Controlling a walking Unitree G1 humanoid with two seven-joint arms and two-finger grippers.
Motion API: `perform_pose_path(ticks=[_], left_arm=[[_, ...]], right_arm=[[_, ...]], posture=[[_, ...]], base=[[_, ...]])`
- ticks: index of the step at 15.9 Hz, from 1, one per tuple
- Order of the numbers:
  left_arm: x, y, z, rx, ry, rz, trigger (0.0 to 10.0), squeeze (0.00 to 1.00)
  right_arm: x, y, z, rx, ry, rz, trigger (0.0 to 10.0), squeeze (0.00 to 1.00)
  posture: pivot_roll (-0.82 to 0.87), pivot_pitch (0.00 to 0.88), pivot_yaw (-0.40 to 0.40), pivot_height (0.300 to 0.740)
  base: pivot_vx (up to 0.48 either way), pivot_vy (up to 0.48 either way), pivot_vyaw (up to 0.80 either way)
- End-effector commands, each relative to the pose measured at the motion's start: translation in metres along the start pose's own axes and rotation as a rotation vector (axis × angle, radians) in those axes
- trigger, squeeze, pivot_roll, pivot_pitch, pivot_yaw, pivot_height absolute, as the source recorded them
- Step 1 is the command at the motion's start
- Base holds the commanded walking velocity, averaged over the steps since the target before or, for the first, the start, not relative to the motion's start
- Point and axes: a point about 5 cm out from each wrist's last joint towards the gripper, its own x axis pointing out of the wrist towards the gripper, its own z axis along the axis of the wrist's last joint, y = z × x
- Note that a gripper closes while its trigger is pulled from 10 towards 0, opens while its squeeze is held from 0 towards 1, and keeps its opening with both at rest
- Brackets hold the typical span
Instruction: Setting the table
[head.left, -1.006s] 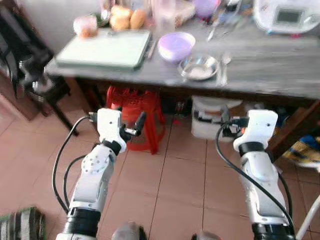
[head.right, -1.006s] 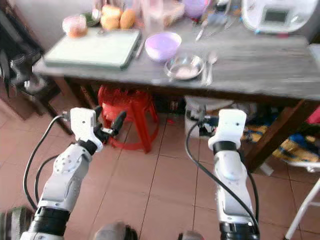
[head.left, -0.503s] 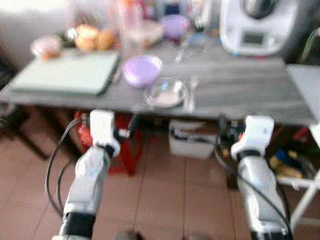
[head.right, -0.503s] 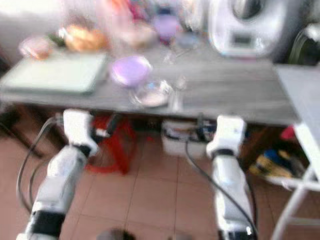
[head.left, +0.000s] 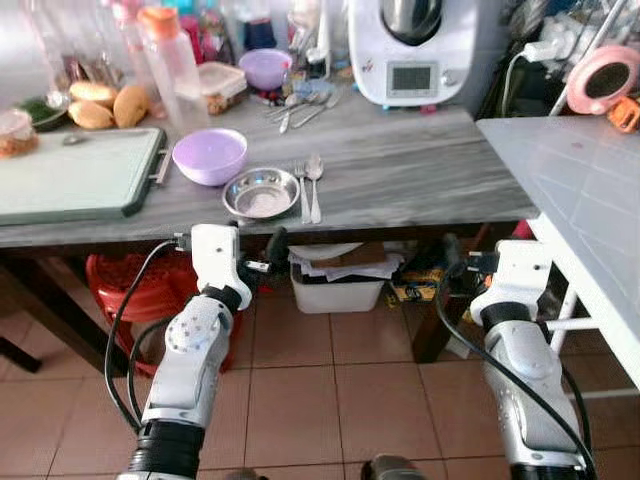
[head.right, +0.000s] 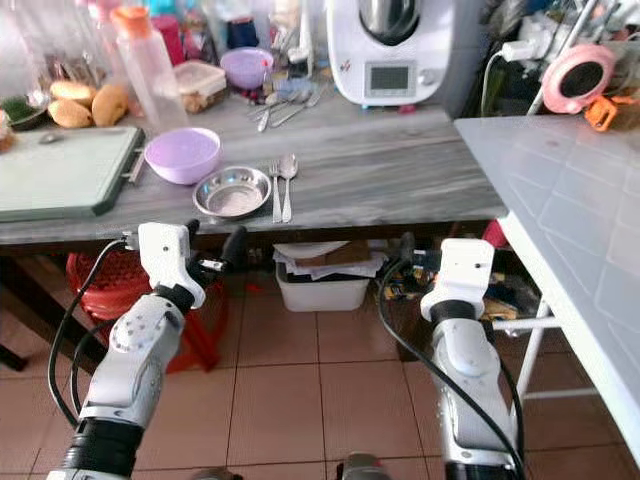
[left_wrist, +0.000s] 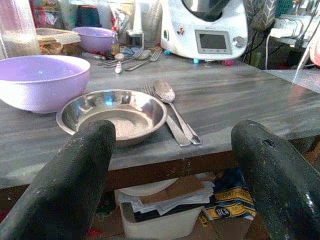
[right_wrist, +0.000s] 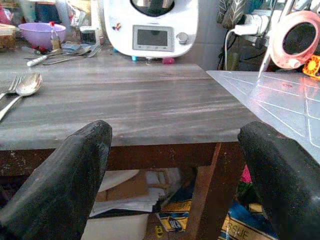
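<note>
I see the steel bowl (head.left: 261, 193) near the front edge of the grey wooden table (head.left: 420, 170), with a fork (head.left: 302, 190) and a spoon (head.left: 314, 185) lying side by side just to its right, touching or nearly touching each other. A lilac bowl (head.left: 210, 156) sits just behind and left of the steel one, and a pale green cutting board (head.left: 70, 180) lies further left. At the back of the table I make out a white kitchen machine (head.left: 413, 50), a second, smaller purple bowl (head.left: 266, 68) and loose cutlery (head.left: 298, 102) beside it.

My left gripper (left_wrist: 175, 165) hangs in front of the table edge, higher than the steel bowl, fingers spread wide and holding nothing. My right gripper (right_wrist: 172, 165) is likewise spread and empty, higher than the table's front edge toward its right end. A red stool (head.left: 135, 290) and a white bin (head.left: 335, 285) stand under the table on the tiled floor (head.left: 330, 400). A white table (head.left: 580, 190) stands to the right.
</note>
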Motion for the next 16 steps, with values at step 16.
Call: perform_pose_path(ticks=[16], left_arm=[[0.0009, 0.0013, 0.0039, 0.031, -0.001, -0.003, 10.0, 0.00]], right_arm=[[0.0027, -0.0012, 0.0010, 0.003, 0.002, -0.013, 10.0, 0.00]], posture=[[-0.05, 0.000, 0.043, 0.740]], base=[[-0.302, 0.000, 0.00]])
